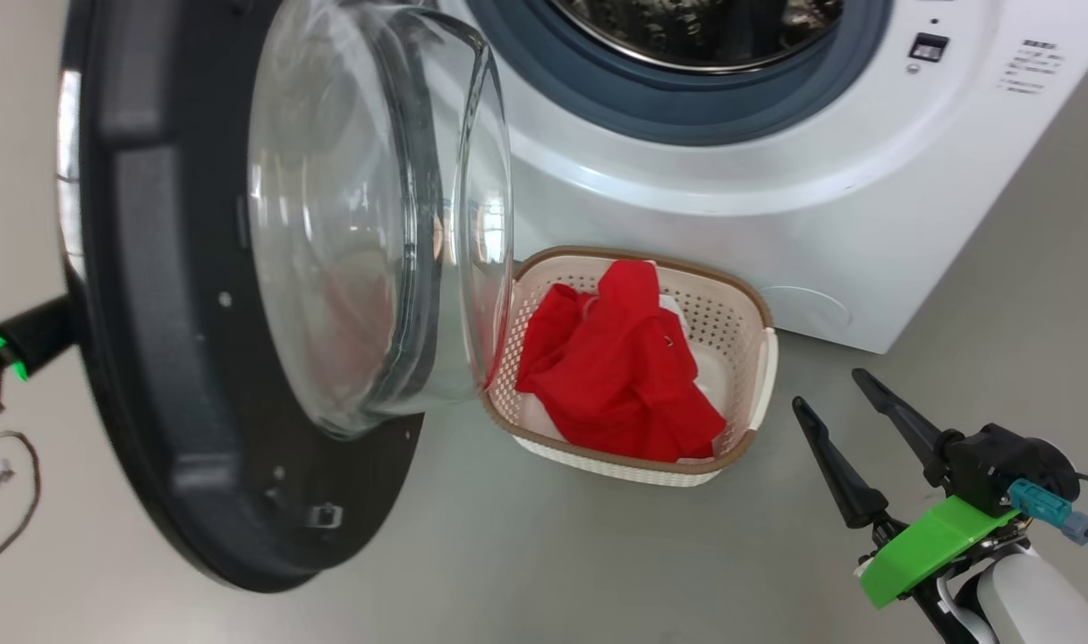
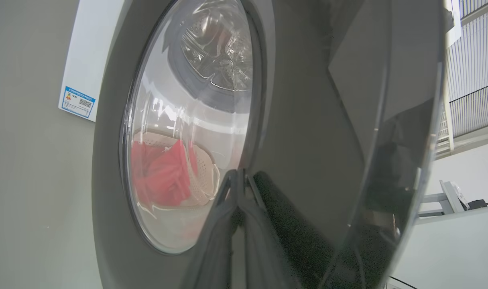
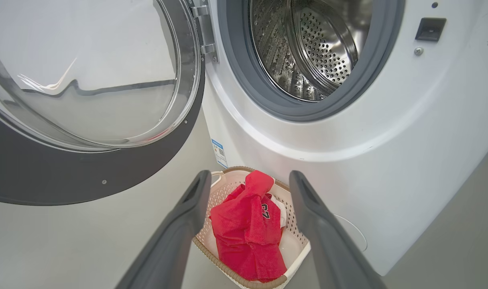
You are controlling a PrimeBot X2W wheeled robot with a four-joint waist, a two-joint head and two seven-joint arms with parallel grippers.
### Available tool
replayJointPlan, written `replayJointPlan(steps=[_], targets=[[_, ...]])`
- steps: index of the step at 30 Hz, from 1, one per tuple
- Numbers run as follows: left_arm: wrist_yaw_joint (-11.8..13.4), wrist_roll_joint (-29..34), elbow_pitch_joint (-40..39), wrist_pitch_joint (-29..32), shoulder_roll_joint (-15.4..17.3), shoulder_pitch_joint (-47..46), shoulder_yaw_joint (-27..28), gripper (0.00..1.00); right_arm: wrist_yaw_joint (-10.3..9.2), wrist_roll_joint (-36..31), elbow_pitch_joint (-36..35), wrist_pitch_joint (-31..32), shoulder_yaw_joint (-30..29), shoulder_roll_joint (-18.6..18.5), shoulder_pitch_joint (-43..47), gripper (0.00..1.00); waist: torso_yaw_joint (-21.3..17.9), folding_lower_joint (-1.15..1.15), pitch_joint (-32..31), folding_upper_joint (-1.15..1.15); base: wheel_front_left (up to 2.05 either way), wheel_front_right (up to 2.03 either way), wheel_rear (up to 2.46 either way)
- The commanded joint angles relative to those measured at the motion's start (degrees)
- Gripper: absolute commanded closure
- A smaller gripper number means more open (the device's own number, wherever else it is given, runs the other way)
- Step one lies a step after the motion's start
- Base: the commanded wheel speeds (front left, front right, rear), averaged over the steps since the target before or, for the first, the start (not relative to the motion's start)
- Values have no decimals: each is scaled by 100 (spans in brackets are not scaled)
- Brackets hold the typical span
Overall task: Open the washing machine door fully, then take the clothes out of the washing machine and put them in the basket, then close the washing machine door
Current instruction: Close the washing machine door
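The right gripper (image 1: 828,389) is held spread wide and empty just beside the basket (image 1: 727,313), nothing touched. The left gripper (image 2: 239,180) is seen with its fingertips drawn together and set against the glossy black outer face of the washing machine door (image 1: 150,313), on the side turned away from the basket. The open door's glass bowl is overlapped with the basket's corner in the head view. The clothes (image 1: 624,367) are heaped inside the basket, which is set on the grey floor (image 1: 553,555) against the washing machine (image 1: 777,224).
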Motion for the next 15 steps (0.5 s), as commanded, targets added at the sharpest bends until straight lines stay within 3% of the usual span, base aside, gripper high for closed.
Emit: replayJointPlan(steps=[1,15], targets=[[-58,-61,-292,86,222,-53,149,100,9,-63,-146,-69,79,5,78,0,-124,0,-45,0,0,0,0],[-58,60,-872,21,-245,-211,-532,100,9,-109,-197,-69,-86,255,149,0,-885,0,-119,0,0,0,0]])
